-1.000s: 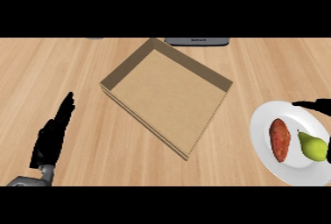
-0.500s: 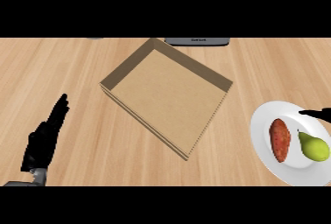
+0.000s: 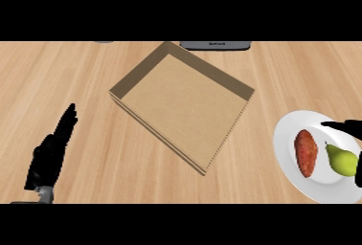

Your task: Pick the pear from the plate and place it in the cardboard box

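Note:
A yellow-green pear (image 3: 343,161) lies on the right half of a white plate (image 3: 290,143) at the right edge of the head view, beside a reddish sweet potato (image 3: 305,153). My right hand (image 3: 344,125) comes in from the right edge. One black finger reaches over the plate just above the pear, and another part (image 3: 358,172) shows at the pear's right side. It is open and not closed on the pear. The shallow cardboard box (image 3: 184,103) sits empty in the middle of the counter. At the lower left, my left hand (image 3: 51,153) rests open with its fingers straight.
The wooden counter (image 3: 84,72) fills the view. A dark grey object (image 3: 216,45) sits at the far edge behind the box. The box stands turned corner-on, its near corner around the view's centre bottom.
My right hand has shifted slightly down over the plate, closer to the pear. The left hand has drifted a little toward the lower left. Pear, sweet potato and box have not moved.

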`<state>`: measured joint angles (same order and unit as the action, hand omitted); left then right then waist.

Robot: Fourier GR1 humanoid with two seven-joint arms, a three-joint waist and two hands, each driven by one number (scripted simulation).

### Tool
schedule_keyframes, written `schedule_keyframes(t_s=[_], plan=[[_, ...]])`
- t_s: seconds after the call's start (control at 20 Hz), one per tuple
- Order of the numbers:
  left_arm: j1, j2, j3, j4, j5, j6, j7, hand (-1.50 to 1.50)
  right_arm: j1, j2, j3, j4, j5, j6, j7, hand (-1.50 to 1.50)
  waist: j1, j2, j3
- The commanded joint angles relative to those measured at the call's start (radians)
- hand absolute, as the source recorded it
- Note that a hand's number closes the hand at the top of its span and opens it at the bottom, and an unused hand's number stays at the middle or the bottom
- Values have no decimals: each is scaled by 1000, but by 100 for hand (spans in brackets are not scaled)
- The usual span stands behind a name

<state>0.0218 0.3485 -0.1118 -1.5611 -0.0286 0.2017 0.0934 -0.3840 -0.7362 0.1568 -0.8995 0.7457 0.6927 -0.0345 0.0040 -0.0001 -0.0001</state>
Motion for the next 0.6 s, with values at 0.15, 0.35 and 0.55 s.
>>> schedule_keyframes(t_s=[0.15,0.35,0.55], plan=[[-44,-31,52,78,-38,-45,-19,0,56,53,-49,-67,48,-5,34,-150,-5,0,0],[14,-37,61,-65,-54,-54,57,0,60,67,-62,-42,81,6,5,-150,-1,-1,0],[-35,-78,68,48,-90,-66,-8,0,47,52,-75,18,123,-4,-69,-150,-2,0,0]])
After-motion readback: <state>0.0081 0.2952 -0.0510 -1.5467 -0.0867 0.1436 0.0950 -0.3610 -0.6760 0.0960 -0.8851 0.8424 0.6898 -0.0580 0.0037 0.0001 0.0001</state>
